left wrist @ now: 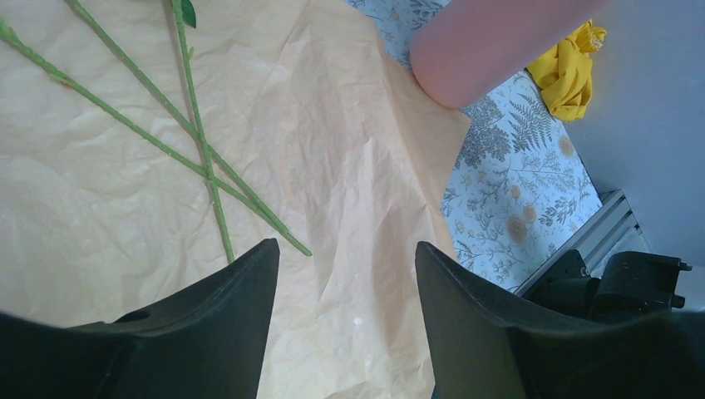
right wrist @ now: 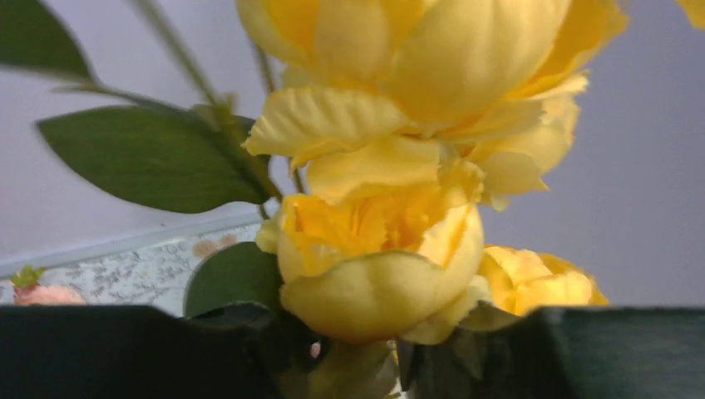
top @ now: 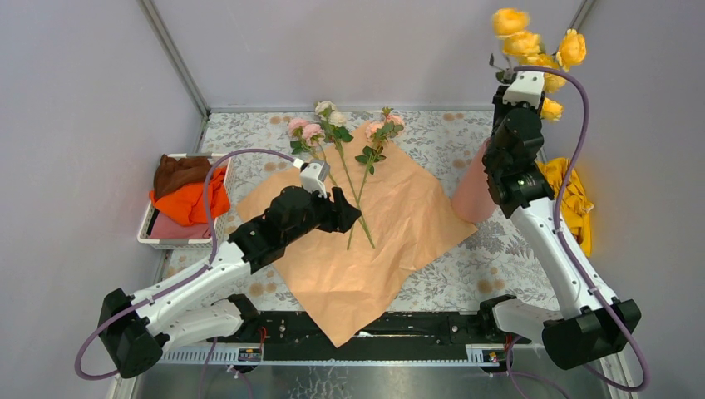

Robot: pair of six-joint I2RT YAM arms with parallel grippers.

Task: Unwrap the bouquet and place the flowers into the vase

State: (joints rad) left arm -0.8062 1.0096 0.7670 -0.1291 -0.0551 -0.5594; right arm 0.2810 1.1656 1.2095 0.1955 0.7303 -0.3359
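Hovering over the wrapping paper [top: 391, 241] mid-tabletop [top: 499, 258], left gripper [left wrist: 347, 248] had jaws wide apart w/ nothing btwn them. Pink-white flowers [top: 353, 187] lay on the paper just ahead-left of it, cut stem ends nearest, long axis running toward the far edge, so the left arm looked the closer one for that pickup. Right gripper [right wrist: 397, 337] was up high over the vase [top: 472, 195] at the right edge, yellow flowers [top: 532, 41] crowding its fingers; couldn't tell if it gripped them or not.
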